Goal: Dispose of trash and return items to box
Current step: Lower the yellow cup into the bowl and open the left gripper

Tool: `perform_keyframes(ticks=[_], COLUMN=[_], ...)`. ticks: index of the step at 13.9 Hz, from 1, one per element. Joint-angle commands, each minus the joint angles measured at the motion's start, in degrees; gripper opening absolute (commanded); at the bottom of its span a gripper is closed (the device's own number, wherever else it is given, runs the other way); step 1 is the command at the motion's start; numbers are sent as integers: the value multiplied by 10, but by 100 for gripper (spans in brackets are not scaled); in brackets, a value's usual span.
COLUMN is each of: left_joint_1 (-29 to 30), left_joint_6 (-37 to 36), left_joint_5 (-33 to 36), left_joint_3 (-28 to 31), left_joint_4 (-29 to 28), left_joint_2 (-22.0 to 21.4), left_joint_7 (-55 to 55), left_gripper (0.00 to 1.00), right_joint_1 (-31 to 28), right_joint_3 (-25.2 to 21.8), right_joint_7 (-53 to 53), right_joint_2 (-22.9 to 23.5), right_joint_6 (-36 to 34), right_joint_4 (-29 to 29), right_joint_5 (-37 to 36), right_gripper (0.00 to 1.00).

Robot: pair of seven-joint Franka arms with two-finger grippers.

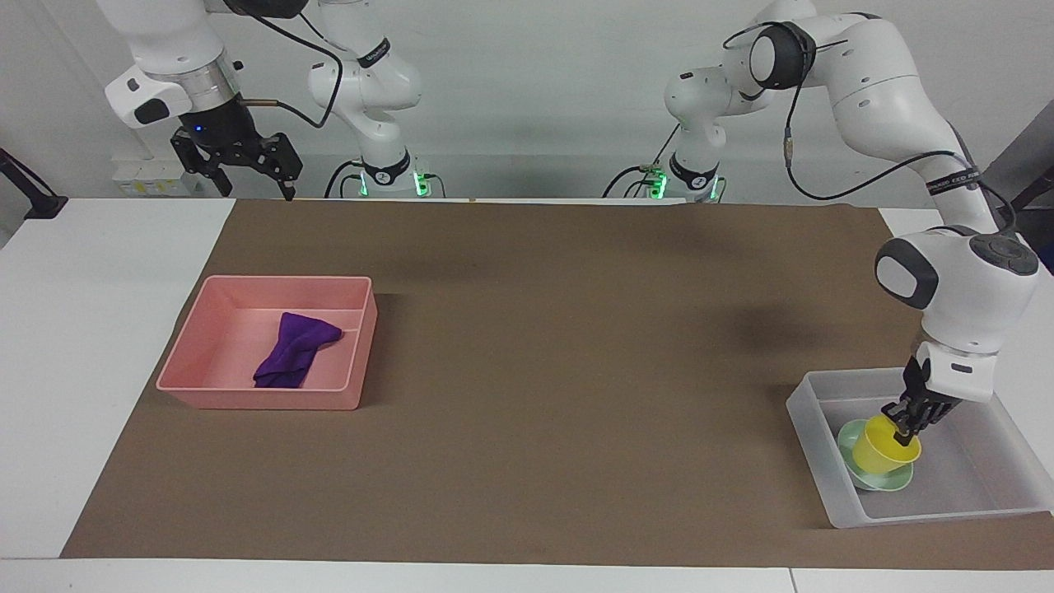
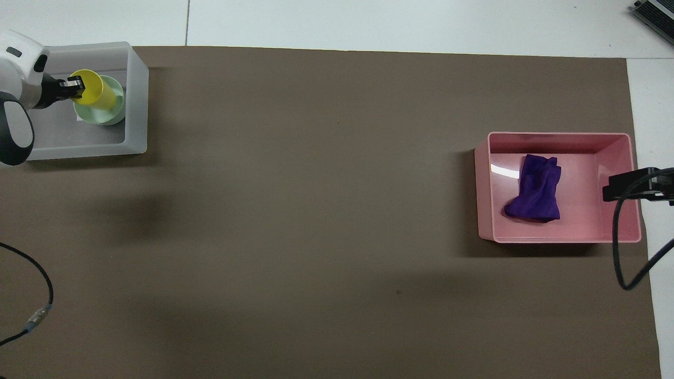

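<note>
My left gripper (image 1: 904,427) (image 2: 76,87) is shut on the rim of the yellow cup (image 1: 883,445) (image 2: 97,91). It holds the cup tilted, low in the mint-green bowl (image 1: 897,479) (image 2: 117,108). The bowl lies in the translucent whitish box (image 1: 811,428) (image 2: 138,95) at the left arm's end of the table. The purple cloth (image 1: 293,349) (image 2: 534,188) lies in the pink tray (image 1: 272,402) (image 2: 484,189) at the right arm's end. My right gripper (image 1: 247,169) is open and empty, up in the air near its base, and waits.
A brown mat (image 1: 560,362) (image 2: 316,210) covers the middle of the white table. A black cable (image 2: 624,263) hangs over the pink tray's edge in the overhead view. Another cable (image 2: 31,316) lies near the left arm's base.
</note>
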Motion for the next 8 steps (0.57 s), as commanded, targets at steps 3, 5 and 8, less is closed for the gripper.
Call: perform_keyframes(ticks=[3,5,8], left_joint_1=[2,1,-2], left_joint_6=[-49,-65,-115], left_joint_5=[-3,-3,-5], left_joint_3=[-4,-4,-4], left_joint_4=[6,6,-5], left_joint_2=[-6,-22,-75], left_joint_7=[80,103,172], left_gripper=[70,81,100], right_joint_1=[-7,-7,-7], right_joint_3=[2,2,2], right_joint_7=[-11,-11,-11], right_joint_2=[-17,-17,-17], right_joint_6=[14,14,14], right_joint_4=[-24,-24,-24], right_joint_5=[8,8,8], right_gripper=[100,100,100])
